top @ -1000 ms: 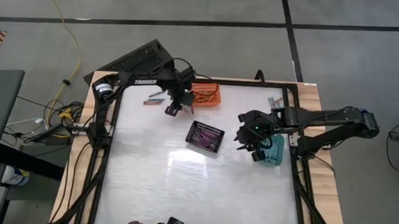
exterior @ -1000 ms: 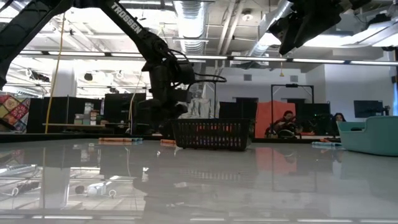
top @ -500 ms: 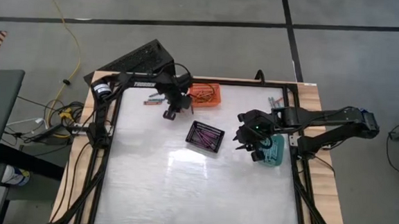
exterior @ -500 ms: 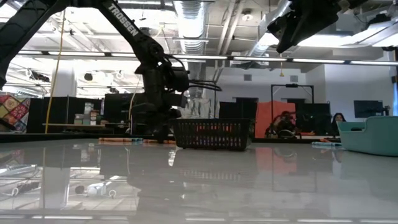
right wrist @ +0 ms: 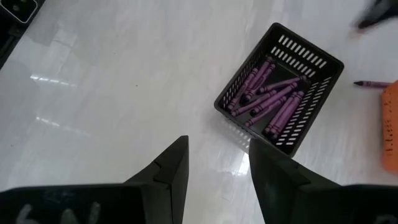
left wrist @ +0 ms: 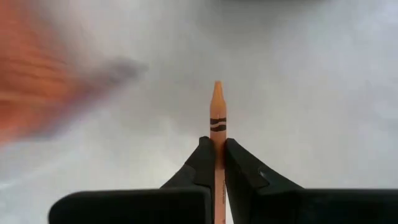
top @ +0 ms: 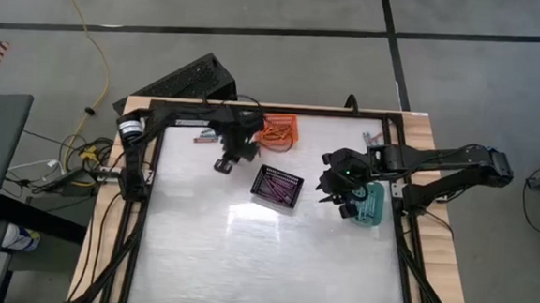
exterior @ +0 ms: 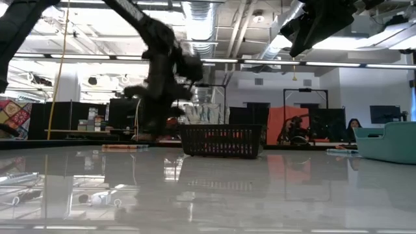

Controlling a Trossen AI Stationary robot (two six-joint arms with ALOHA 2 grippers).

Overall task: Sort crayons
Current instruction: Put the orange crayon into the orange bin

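The left gripper (left wrist: pixel 217 163) pinches one orange crayon (left wrist: pixel 217 118) above the table (top: pixel 273 255), beside the orange basket (top: pixel 279 130). The right gripper (right wrist: pixel 217 163), jaws spread and empty, hovers near the teal basket (top: pixel 372 206). Purple crayons (right wrist: pixel 271 94), too overlapped to count, fill the black basket (right wrist: pixel 308 59); one lies outside (right wrist: pixel 370 83).

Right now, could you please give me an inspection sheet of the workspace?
Surface: glossy white table, framed by dark rails.
Job's things: orange crayon in the left gripper; purple crayons in the black basket; orange basket near the far edge and teal basket by the right rail.
Clutter: loose crayons at the far-left corner.
Grippers: left gripper shut on the orange crayon; right gripper open, raised beside the teal basket.
Cables: yellow cable on the floor.
Surroundings: seated people in the room beyond.
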